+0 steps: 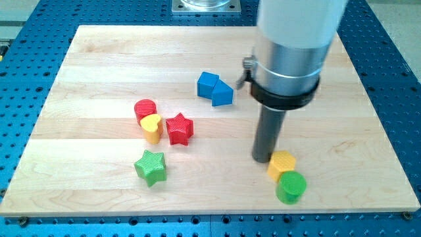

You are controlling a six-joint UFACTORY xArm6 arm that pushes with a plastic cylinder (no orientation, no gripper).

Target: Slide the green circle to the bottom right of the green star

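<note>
The green circle sits near the board's bottom edge at the view's right. A yellow block touches it just above and to the left. The green star lies far to the left of the circle, at about the same height. My tip stands on the board right against the yellow block's left side, up and left of the green circle. The rod rises into a large grey and white arm body that hides the board behind it.
A red star, a yellow heart and a red circle cluster above the green star. Two blue blocks touch each other near the middle top. The wooden board lies on a blue perforated table.
</note>
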